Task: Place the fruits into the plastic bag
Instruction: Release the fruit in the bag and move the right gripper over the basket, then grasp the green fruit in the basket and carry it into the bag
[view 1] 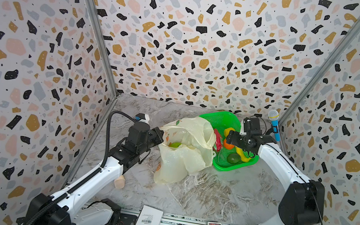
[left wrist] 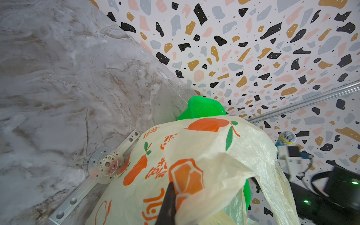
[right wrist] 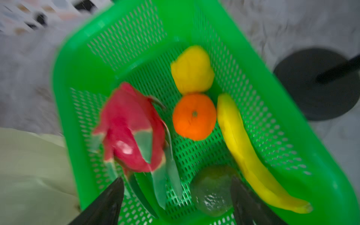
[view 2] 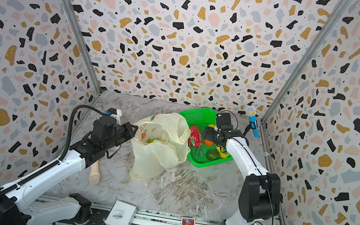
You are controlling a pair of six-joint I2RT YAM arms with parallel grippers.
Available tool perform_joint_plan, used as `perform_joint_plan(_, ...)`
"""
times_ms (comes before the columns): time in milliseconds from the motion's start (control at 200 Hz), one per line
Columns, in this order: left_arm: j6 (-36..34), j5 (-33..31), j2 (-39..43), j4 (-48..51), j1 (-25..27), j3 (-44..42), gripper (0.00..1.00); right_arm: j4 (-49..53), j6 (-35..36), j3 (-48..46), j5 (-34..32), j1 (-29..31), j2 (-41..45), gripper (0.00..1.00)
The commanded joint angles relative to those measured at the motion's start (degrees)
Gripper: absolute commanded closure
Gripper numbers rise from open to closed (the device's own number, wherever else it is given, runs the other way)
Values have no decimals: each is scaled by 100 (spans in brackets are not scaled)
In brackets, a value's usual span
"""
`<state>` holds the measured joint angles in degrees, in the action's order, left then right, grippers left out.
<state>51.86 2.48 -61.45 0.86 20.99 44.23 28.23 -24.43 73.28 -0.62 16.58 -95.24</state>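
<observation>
In a top view the pale yellow crinkly plastic bag slumps mid-tabletop with one light green fruit already inside. The left fingers clamp its rim at nine o'clock, and the bright green mesh basket sits at two o'clock.

On the left wrist view, those fingers are pinched shut on the printed film.

The right wrist view is blurred. The right fingers are spread wide and empty above five fruits:
- one red-pink dragon fruit
- one yellow pepper-shaped fruit
- one orange
- one yellow banana
- one dark green avocado

One of six bagged, I'd judge.
</observation>
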Motion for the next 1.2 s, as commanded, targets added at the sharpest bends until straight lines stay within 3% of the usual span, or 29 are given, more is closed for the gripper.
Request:
perform_joint_plan(0,9,59,14,-246,-26,-94,100,243,-161,-150,24,-56,22,13)
perform_joint_plan(285,7,77,12,-313,-41,-167,100,228,-68,-191,-473,-67,-636,13)
perform_joint_plan(556,54,121,-73,-386,-38,-143,100,33,-82,-290,-364,-83,-1011,19)
perform_joint_plan(941,33,86,-7,-324,-51,-125,100,-126,-120,-506,66,-111,-463,64)
perform_joint_plan(1196,-17,121,-5,-257,-51,-85,100,79,97,9,100,-57,730,69)
